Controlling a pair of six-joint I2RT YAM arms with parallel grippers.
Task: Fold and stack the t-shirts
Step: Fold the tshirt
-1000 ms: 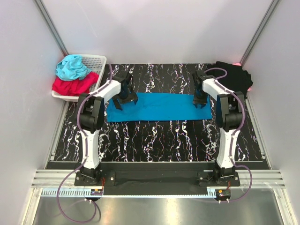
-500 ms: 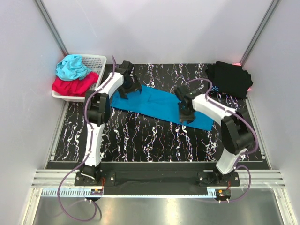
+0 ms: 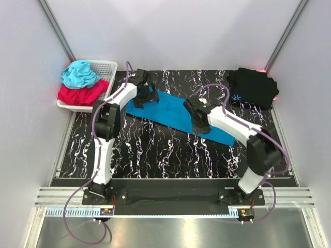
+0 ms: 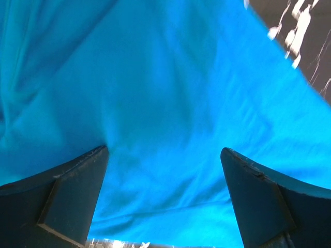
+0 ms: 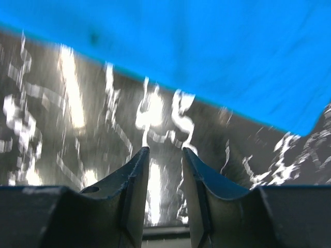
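The left arm reaches far forward. Its left hand (image 3: 146, 96) sits low over the far-left end of the blue t-shirt (image 3: 170, 111). The wrist view shows this hand (image 4: 165, 170) spread wide, with cloth beneath and between the fingers (image 4: 67, 191); contact cannot be determined. The blue t-shirt lies as a diagonal strip on the counter (image 3: 155, 150). The right arm extends leftward. The right hand (image 3: 200, 125) is at the strip's near edge, with a narrow gap and nothing gripped. The black t-shirt (image 3: 253, 88) lies in the far-right corner.
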